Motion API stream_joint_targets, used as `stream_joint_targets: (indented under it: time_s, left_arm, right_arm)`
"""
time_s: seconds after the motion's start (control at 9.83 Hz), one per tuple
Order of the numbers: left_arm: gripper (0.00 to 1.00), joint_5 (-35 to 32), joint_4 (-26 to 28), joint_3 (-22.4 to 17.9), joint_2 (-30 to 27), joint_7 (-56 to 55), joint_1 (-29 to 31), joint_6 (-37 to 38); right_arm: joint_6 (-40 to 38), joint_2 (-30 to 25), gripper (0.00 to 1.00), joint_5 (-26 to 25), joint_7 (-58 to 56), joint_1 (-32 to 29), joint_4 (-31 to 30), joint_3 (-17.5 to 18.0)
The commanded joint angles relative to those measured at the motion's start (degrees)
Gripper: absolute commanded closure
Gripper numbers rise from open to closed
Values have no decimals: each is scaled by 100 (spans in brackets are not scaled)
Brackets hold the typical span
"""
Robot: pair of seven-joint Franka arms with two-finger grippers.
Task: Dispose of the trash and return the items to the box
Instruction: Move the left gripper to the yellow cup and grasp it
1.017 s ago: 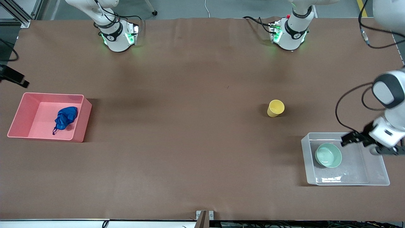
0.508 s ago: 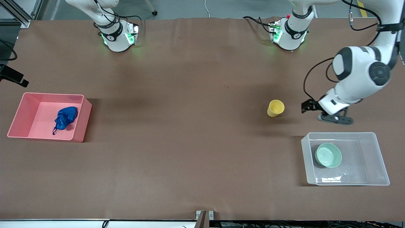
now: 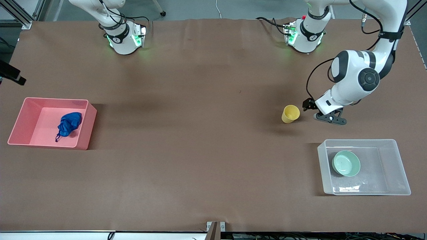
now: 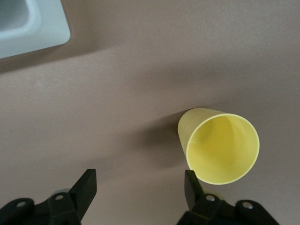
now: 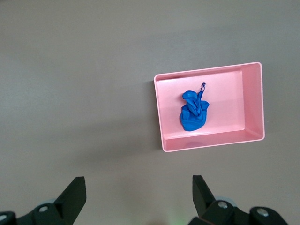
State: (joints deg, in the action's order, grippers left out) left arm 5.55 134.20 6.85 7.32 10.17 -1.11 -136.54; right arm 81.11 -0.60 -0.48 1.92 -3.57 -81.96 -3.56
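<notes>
The yellow cup point(image 3: 290, 114) stands upright on the table; it also shows in the left wrist view point(image 4: 220, 146). My left gripper point(image 3: 308, 107) is open and empty, low beside the cup on the side toward the left arm's end; the cup lies outside its fingers point(image 4: 193, 185). The mint-green bowl point(image 3: 346, 163) lies in the clear box point(image 3: 400, 166), nearer the front camera than the cup. The blue trash wad point(image 3: 69, 124) lies in the pink bin point(image 3: 85, 128). My right gripper point(image 5: 139, 190) is open and empty, high above the table beside the pink bin point(image 5: 161, 117) and its wad point(image 5: 193, 112).
A corner of the clear box point(image 4: 28, 23) shows in the left wrist view. Both arm bases point(image 3: 121, 36) stand along the table edge farthest from the front camera. Brown tabletop stretches between the pink bin and the cup.
My left gripper has moved from over the clear box, where the bowl stays, to beside the yellow cup. The cup, bowl and wad have not moved.
</notes>
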Motion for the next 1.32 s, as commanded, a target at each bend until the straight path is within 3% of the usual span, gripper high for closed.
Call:
stream_joint_targets:
  time_s: [0.0,0.31,0.41,0.61,0.81,1.12,1.22]
  left_arm:
    - [16,-124,88,219,305,-67,32,-250]
    - [21,-115,115,352,481,-85,32,-539]
    - [34,-115,202,396,577,-120,32,-740]
    - [74,-115,282,501,665,-304,32,-936]
    - [99,-115,299,528,701,-410,32,-936]
    - [100,-115,195,616,473,-244,32,-866]
    - [100,-115,-102,564,429,-148,41,-604]
  right_arm:
    - [-26,34,0,-172,-130,76,75,5]
    - [-16,43,0,-242,-87,129,66,13]
    - [-25,34,0,-181,-60,120,57,13]
    - [36,43,0,-163,-60,120,31,13]
    - [45,43,0,-163,-60,111,31,13]
    - [36,43,0,-163,-51,102,31,5]
    - [36,43,0,-163,-60,102,31,5]
